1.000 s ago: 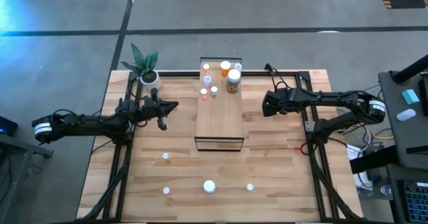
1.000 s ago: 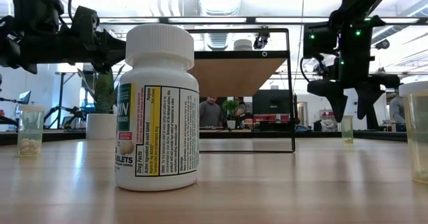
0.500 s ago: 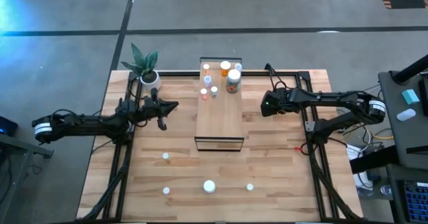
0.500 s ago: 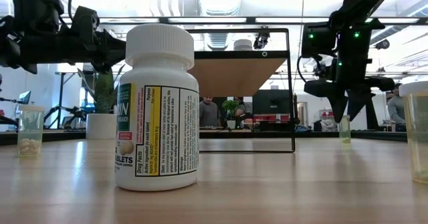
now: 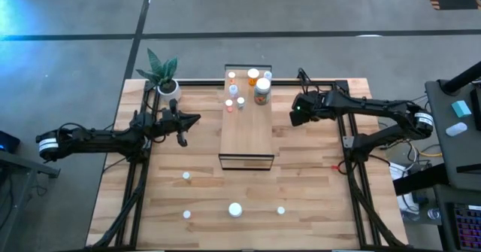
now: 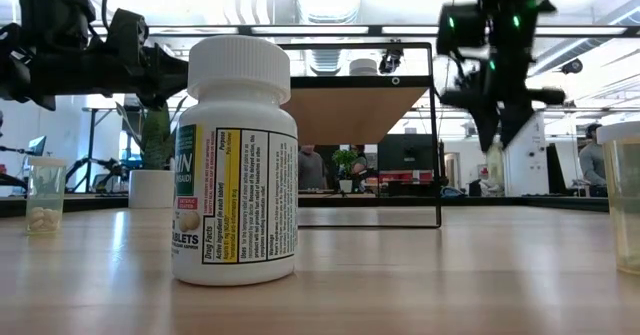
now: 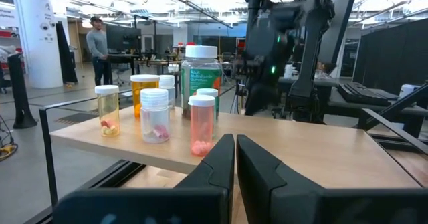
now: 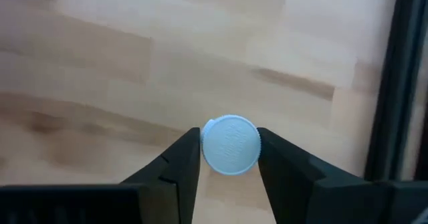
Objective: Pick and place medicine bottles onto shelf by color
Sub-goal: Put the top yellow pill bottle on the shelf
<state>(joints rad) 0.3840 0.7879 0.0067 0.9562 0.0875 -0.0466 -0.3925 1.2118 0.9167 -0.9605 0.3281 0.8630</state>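
Medicine bottle (image 8: 230, 146) sits pinched at its white cap between the 2 jaws of the right gripper (image 8: 229, 158), hanging below them clear of the tabletop, just beside the shelf (image 5: 246, 124). We judge that the cap-only grip could let it swing or slip and topple the bottles (image 7: 156, 110) already on the shelf. We note the left gripper (image 7: 235, 158) waits with jaws pressed together.

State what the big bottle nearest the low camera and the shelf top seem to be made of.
Bottle: apparently opaque white plastic, with a smooth sheen, ridged cap and glossy printed paper label. Shelf top: light wood with visible grain and a matte look, edged by a thin black frame, possibly metal.
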